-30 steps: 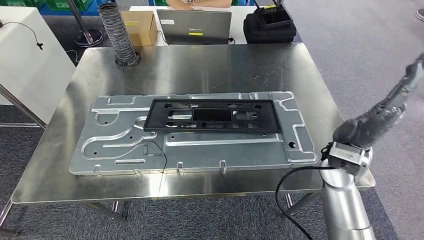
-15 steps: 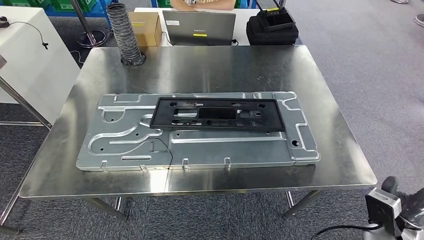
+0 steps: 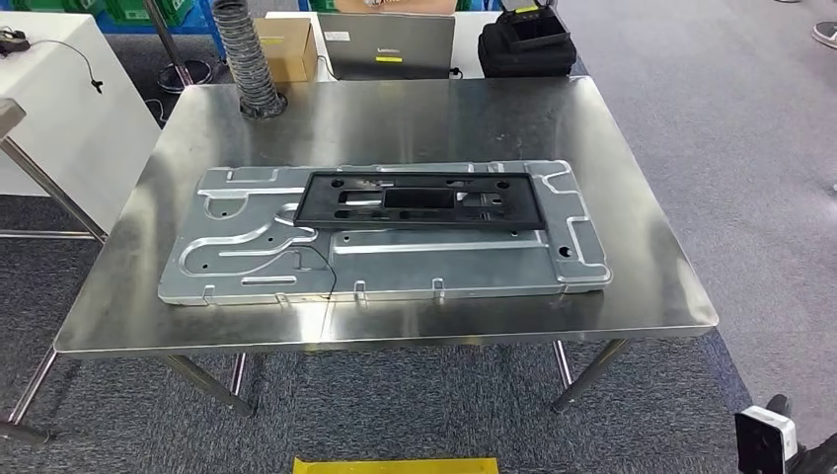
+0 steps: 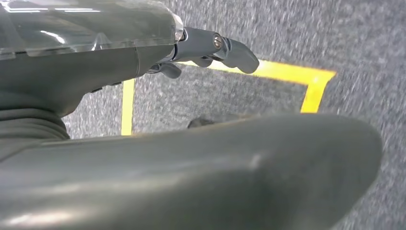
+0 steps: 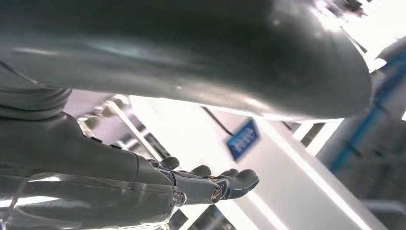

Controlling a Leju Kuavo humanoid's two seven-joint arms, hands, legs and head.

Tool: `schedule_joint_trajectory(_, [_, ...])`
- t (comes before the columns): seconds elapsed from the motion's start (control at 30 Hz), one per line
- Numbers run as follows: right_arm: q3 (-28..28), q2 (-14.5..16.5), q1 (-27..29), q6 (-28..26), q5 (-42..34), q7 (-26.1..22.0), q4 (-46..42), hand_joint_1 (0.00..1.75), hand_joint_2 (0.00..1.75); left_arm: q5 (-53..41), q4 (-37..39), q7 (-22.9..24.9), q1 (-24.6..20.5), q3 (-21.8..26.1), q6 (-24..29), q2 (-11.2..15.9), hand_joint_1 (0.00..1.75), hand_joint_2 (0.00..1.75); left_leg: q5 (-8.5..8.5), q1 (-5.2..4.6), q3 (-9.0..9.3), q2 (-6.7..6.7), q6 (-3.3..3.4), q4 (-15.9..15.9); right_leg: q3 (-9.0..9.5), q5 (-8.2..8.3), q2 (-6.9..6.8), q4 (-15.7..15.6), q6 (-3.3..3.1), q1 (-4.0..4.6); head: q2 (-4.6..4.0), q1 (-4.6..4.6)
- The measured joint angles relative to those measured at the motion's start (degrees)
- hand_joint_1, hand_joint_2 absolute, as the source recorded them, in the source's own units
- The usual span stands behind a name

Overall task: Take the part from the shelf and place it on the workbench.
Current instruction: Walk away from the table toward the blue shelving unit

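The part, a black rectangular frame, lies flat on a large silver stamped plate in the middle of the steel workbench. No hand is near it. At the bottom right corner of the head view sits the white wrist block of my right arm, well below the table edge. In the left wrist view my left hand hangs over grey carpet, fingers stretched out and holding nothing. My right hand is likewise bare, its fingers spread against bright background.
A ribbed hose stands on the bench's back left corner; behind the bench stand a cardboard box, a laptop and a black case. A white table is at the left. Yellow floor tape lies under my left hand; a yellow marker lies before the bench.
The whole head picture has shifted, so the camera has moved. My right arm dropped from beside the bench's right edge down to the bottom right corner. The frame and plate stay put.
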Motion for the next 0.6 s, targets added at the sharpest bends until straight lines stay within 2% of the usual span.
schedule_joint_trajectory(0.03, [-0.7,0.1,-0.3,0.3,1.1,0.0,1.9,0.00,0.00,-0.1,0.0,0.0,0.1,0.1,-0.1,0.0,0.00,0.00,-1.37,0.03,-0.48,-0.05,-0.21,1.0,-0.58,0.73,-0.06,-0.2,-0.50,-0.09,0.00,0.00])
schedule_joint_trajectory(0.07, [-1.4,0.2,-0.6,0.5,2.6,0.0,4.1,0.00,0.00,-0.2,0.0,-0.1,0.1,0.3,-0.2,-0.1,0.00,0.00,-3.83,0.06,-1.20,-0.09,-0.34,3.0,-1.30,1.51,-0.12,-0.3,-0.89,-0.18,0.00,0.00])
schedule_joint_trajectory(0.13, [-3.1,0.2,-1.3,0.8,6.0,0.0,9.8,0.00,0.00,-0.4,0.0,-0.2,0.1,0.4,-0.1,-0.2,0.00,0.00,-10.08,0.14,-2.83,-0.11,-0.52,9.9,-2.97,2.88,-0.19,-0.3,-1.29,0.00,0.00,0.00])
schedule_joint_trajectory(0.17, [-4.1,0.2,-1.7,0.8,7.4,0.0,13.0,0.00,0.00,-0.6,0.0,-0.2,0.1,0.4,-0.1,-0.2,0.00,0.00,-11.82,0.15,-3.30,-0.10,-0.63,13.5,-3.87,3.55,-0.25,-0.2,-1.30,0.14,0.00,0.00])
schedule_joint_trajectory(0.2, [-5.1,0.3,-1.9,0.8,8.4,0.0,16.2,0.00,0.00,-0.7,0.0,-0.1,0.1,0.4,-0.1,-0.3,0.00,0.00,-12.12,0.16,-3.19,-0.10,-0.70,15.9,-4.81,4.20,-0.34,-0.1,-1.29,0.27,0.00,0.00])
schedule_joint_trajectory(0.23, [-6.0,0.3,-2.1,0.8,9.0,0.0,19.1,0.00,0.00,-0.7,0.0,-0.1,0.1,0.4,-0.1,-0.3,0.00,0.00,-11.06,0.16,-2.26,-0.10,-0.65,16.6,-5.79,4.85,-0.42,0.1,-1.23,0.39,0.00,0.00])
schedule_joint_trajectory(0.27, [-6.7,0.3,-2.2,0.6,9.6,0.0,21.9,0.00,0.00,-0.7,0.0,-0.1,0.1,0.4,-0.1,-0.3,0.00,0.00,-9.40,0.15,-0.35,-0.11,-0.48,15.3,-6.78,5.47,-0.47,0.2,-1.16,0.49,0.00,0.00])
schedule_joint_trajectory(0.3, [-7.3,0.2,-2.5,0.4,10.4,0.2,25.0,0.00,0.00,-0.7,0.0,0.0,0.1,0.4,0.0,-0.3,0.00,0.00,-8.16,0.14,2.60,-0.12,-0.22,12.1,-7.65,6.09,-0.47,0.4,-1.06,0.56,0.00,-0.01])
schedule_joint_trajectory(0.33, [-7.8,0.0,-2.9,0.1,11.6,0.8,28.5,0.00,0.00,-0.7,0.0,0.1,0.0,0.4,0.1,-0.3,0.00,0.00,-8.02,0.02,6.26,-0.15,0.06,7.4,-8.40,6.65,-0.39,0.6,-0.89,0.70,0.00,-0.01])
schedule_joint_trajectory(0.37, [-8.3,-0.2,-3.4,0.0,13.2,1.7,32.3,0.00,0.00,-0.7,0.0,0.1,-0.1,0.4,0.2,-0.3,0.00,0.00,-8.60,-0.08,9.37,-0.18,0.37,3.0,-8.86,7.17,-0.36,0.8,-0.65,0.80,0.01,-0.01])
schedule_joint_trajectory(0.4, [-8.7,-0.5,-3.9,0.2,14.8,3.1,36.2,0.00,0.00,-0.8,0.0,0.2,-0.2,0.4,0.2,-0.4,0.00,0.00,-9.41,-0.22,11.56,-0.20,0.63,-0.3,-9.08,7.67,-0.34,1.0,-0.37,0.83,0.01,-0.01])
schedule_joint_trajectory(0.43, [-9.0,-0.8,-4.4,0.7,16.5,4.9,39.9,0.00,0.00,-0.8,0.0,0.3,-0.3,0.4,0.3,-0.4,0.00,0.00,-9.95,-0.41,12.55,-0.20,0.90,-2.1,-9.19,8.17,-0.34,1.0,-0.04,0.80,0.01,0.00])
schedule_joint_trajectory(0.5, [-9.3,-1.3,-5.1,2.8,19.4,9.3,46.3,0.00,0.00,-0.8,0.0,0.5,-0.2,0.4,0.4,-0.5,0.00,0.00,-9.09,-0.49,11.98,0.06,1.62,-2.6,-9.46,8.74,-0.22,1.0,0.61,0.59,0.01,0.00])
schedule_joint_trajectory(0.53, [-9.3,-1.6,-5.4,4.2,20.7,11.9,49.3,0.00,0.00,-0.8,0.0,0.6,-0.2,0.4,0.5,-0.6,0.00,0.00,-8.39,-0.45,11.39,0.25,2.08,-2.7,-9.93,7.62,-0.10,1.8,0.91,0.48,0.01,0.00])
schedule_joint_trajectory(0.57, [-9.3,-1.8,-5.8,5.7,21.8,14.6,51.9,0.00,0.00,-0.8,0.0,0.7,-0.3,0.4,0.6,-0.7,0.00,0.00,-7.57,-0.35,10.62,0.44,2.44,-2.8,-10.63,5.28,0.01,3.6,1.21,0.38,0.00,0.01])
schedule_joint_trajectory(0.6, [-9.3,-2.0,-6.1,7.5,22.7,17.2,54.3,0.00,0.00,-0.8,0.0,0.7,-0.3,0.5,0.6,-0.7,0.00,0.00,-6.76,-0.30,9.68,0.58,2.69,-2.9,-11.51,1.95,0.10,6.6,1.46,0.18,0.00,0.01])
